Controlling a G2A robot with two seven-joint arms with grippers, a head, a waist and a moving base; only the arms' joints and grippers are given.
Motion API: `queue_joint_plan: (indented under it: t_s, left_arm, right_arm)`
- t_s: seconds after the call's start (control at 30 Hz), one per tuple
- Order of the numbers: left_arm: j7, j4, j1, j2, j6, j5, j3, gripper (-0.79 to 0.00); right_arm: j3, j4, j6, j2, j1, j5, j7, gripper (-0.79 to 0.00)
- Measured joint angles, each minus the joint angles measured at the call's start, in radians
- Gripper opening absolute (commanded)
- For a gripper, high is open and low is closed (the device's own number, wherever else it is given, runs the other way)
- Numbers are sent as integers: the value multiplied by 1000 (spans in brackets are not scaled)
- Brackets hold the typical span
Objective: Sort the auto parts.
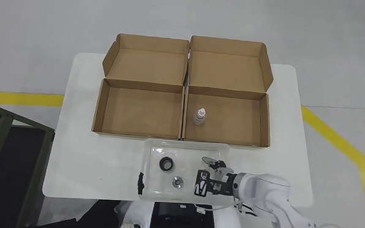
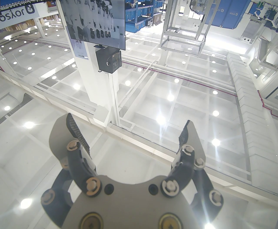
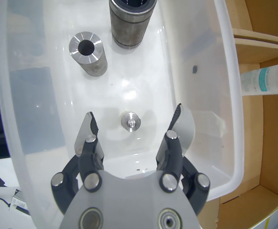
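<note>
We find the right pincer [image 3: 135, 111] released, its two toothed fingers spread wide inside the clear plastic bin [image 3: 225, 65]. This bin stands on the white table [image 1: 82, 159], just in front of two cardboard boxes. A small metal stud [image 3: 131, 123] stands upright on the bin floor. From the wrist it sits between the spread fingers, about midway, and touches neither. We cannot tell how high the fingers are above the floor.

Farther along the bin, beyond the fingertips, stands a hollow steel cylinder [image 3: 88, 56] with its bore facing up. A larger dark sleeve [image 3: 130, 21] stands near it, apart from it and farther from the pincer (both upright). From above, the right arm enters the bin at its right end, and these two parts sit towards the middle and left.

In the right-hand cardboard box [image 1: 249, 120] a small white bottle [image 1: 199, 116] stands near the wall shared with the left-hand cardboard box [image 1: 139, 112].

The left pincer [image 2: 128, 120] is released too, its fingers wide apart with nothing between them, and it points up at the ceiling [image 2: 173, 91] with its lights.
</note>
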Motion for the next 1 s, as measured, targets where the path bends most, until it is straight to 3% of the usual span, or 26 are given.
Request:
queue_joint_plan:
  t_s: [0.17,0.27,0.57,0.63,0.73,1.0]
  left_arm:
    - [0,0,0,0,0,0,0,0]
    - [0,0,0,0,0,0,0,0]
    - [0,0,0,0,0,0,0,0]
    - [0,0,0,0,0,0,0,0]
    - [0,0,0,0,0,0,0,0]
    - [0,0,0,0,0,0,0,0]
  right_arm:
    - [-15,15,9,-2,18,9,24,-265]
    - [-21,21,14,-2,25,12,38,-397]
    - [-40,28,18,-2,36,13,70,-474]
    - [-43,26,16,-1,35,12,75,-570]
    - [-43,22,16,0,32,12,77,-785]
    - [-29,-10,15,6,21,17,54,-785]
